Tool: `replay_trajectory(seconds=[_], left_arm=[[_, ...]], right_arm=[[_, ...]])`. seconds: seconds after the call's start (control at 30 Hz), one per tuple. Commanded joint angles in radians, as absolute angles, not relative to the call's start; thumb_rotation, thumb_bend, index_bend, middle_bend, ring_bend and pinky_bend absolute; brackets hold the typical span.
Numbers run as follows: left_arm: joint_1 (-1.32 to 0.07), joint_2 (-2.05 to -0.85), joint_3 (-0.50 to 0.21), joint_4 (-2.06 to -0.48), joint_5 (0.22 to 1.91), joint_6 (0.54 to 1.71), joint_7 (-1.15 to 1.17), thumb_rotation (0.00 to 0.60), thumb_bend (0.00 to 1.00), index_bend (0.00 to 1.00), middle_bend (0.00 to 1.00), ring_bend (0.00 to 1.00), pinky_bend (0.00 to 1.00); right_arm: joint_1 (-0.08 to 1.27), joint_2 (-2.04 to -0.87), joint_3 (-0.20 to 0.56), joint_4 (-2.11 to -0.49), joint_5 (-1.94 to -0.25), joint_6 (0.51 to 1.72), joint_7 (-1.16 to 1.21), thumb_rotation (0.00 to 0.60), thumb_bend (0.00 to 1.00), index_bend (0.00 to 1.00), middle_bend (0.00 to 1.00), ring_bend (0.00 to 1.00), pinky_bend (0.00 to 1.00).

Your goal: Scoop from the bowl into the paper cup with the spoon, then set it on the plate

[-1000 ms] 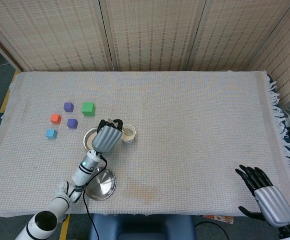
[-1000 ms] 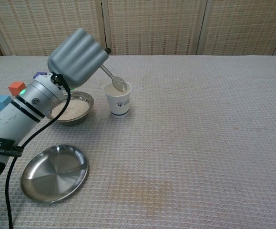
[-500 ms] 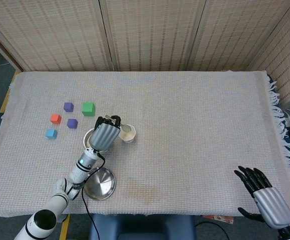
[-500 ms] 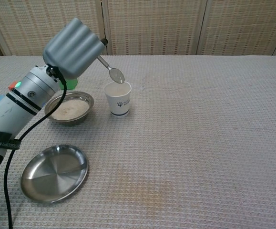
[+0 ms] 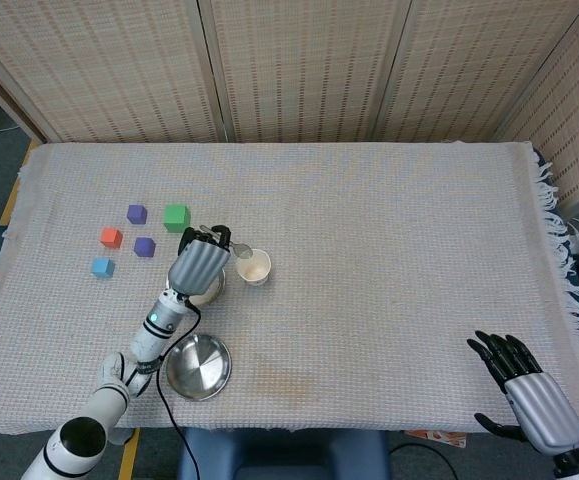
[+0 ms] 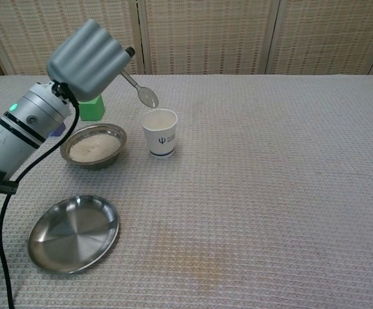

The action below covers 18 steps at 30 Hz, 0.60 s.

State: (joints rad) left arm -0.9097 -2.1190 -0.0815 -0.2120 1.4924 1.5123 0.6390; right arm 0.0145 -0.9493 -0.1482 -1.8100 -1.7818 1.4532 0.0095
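My left hand (image 6: 86, 59) (image 5: 197, 267) grips a metal spoon (image 6: 140, 89) by its handle, with the spoon's head tilted down in the air just above and left of the white paper cup (image 6: 160, 132) (image 5: 254, 267). The cup stands upright beside the steel bowl (image 6: 95, 145), which holds a pale powder. In the head view the hand covers most of that bowl (image 5: 212, 291). An empty steel plate (image 6: 74, 232) (image 5: 198, 367) lies nearer the table's front edge. My right hand (image 5: 529, 388) hangs open off the front right corner, far from everything.
Several small coloured cubes lie at the left: green (image 5: 176, 217), two purple (image 5: 137, 214), red (image 5: 111, 237) and blue (image 5: 102, 267). A woven cloth (image 5: 389, 260) covers the table, with a fringe on the right edge (image 5: 569, 280). Wicker screens stand behind.
My left hand has lifted the spoon out of the cup's mouth and drawn it back to the left and up. The right hand has barely moved.
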Motion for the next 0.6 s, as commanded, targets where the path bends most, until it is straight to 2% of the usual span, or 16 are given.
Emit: replay_trajectory(seconds=[0.03, 0.13, 0.23, 0.27, 0.37, 0.47, 0.6], left_arm=[[-0.891, -2.072, -0.093, -0.312, 1.498, 1.611, 0.607, 0.6, 0.64, 0.93, 1.0, 1.0, 1.0], [-0.846, -1.994, -0.1, -0.527, 1.495, 1.654, 0.581, 0.6, 0.64, 0.93, 1.0, 1.0, 1.0], [-0.769, -1.844, -0.09, -0.913, 1.461, 1.617, 0.618, 0.6, 0.64, 0.93, 1.0, 1.0, 1.0], [-0.739, -1.77, -0.077, -1.086, 1.436, 1.582, 0.655, 0.6, 0.64, 0.93, 1.0, 1.0, 1.0], [-0.691, -1.626, -0.042, -1.402, 1.379, 1.51, 0.77, 0.6, 0.64, 0.93, 1.0, 1.0, 1.0], [-0.658, -1.562, -0.005, -1.583, 1.327, 1.451, 0.826, 0.6, 0.64, 0.93, 1.0, 1.0, 1.0], [-0.623, -1.519, 0.05, -1.72, 1.273, 1.39, 0.883, 0.6, 0.64, 0.93, 1.0, 1.0, 1.0]], right_arm=[[0.017, -0.949, -0.149, -1.808, -1.781, 1.447, 0.007, 0.6, 0.06, 0.0, 0.0, 0.0, 0.0], [0.019, -0.947, -0.152, -1.811, -1.784, 1.442, 0.004, 0.6, 0.06, 0.0, 0.0, 0.0, 0.0], [0.015, -0.948, -0.154, -1.815, -1.791, 1.449, -0.003, 0.6, 0.06, 0.0, 0.0, 0.0, 0.0], [0.014, -0.949, -0.156, -1.816, -1.795, 1.449, -0.007, 0.6, 0.06, 0.0, 0.0, 0.0, 0.0], [0.019, -0.95, -0.159, -1.818, -1.799, 1.438, -0.011, 0.6, 0.06, 0.0, 0.0, 0.0, 0.0], [0.024, -0.953, -0.158, -1.821, -1.793, 1.426, -0.018, 0.6, 0.06, 0.0, 0.0, 0.0, 0.0], [0.019, -0.95, -0.165, -1.825, -1.81, 1.437, -0.019, 0.6, 0.06, 0.0, 0.0, 0.0, 0.0]])
